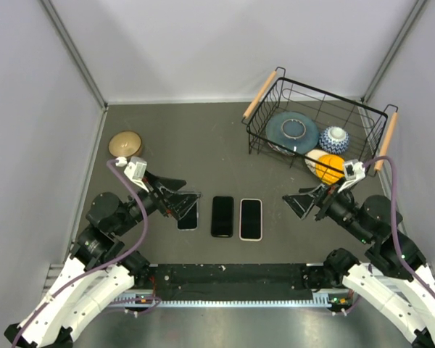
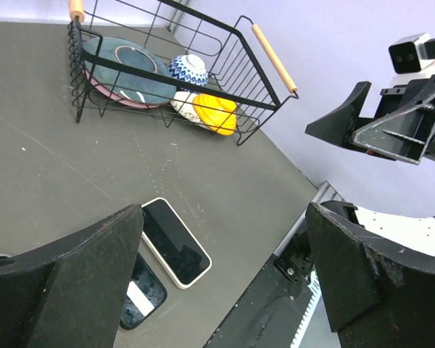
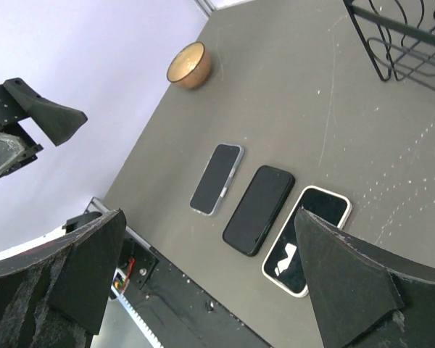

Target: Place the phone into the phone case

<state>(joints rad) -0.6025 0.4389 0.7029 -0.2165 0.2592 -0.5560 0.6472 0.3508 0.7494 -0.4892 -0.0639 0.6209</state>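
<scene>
Nothing started yet. L gripper (image 1: 191,190) and R gripper (image 1: 290,206) both hanging splayed, empty. Btwn them, black phone (image 1: 222,216) lying flat. White-rimmed slab (image 1: 251,218) (case?) sitting nearer R gripper, clear-rimmed slab (image 1: 188,217) under L tips. Pickup + insertion remaining.

The top external view hangs high above and behind the near edge of the table (image 1: 203,138). It faces steeply down and takes in the whole surface out to the far walls, from well back.

The left wrist view sits behind the left end effector (image 2: 223,214), high above the table. It faces right and far, toward the wire basket (image 2: 167,69) and the right end effector (image 2: 326,125).

The right wrist view sits at about the same height and faces left and far, toward the wooden bowl (image 3: 188,65).

Both wrist views share the white-rimmed phone (image 2: 175,243) and the near middle of the table. The top external view covers everything they show.
</scene>
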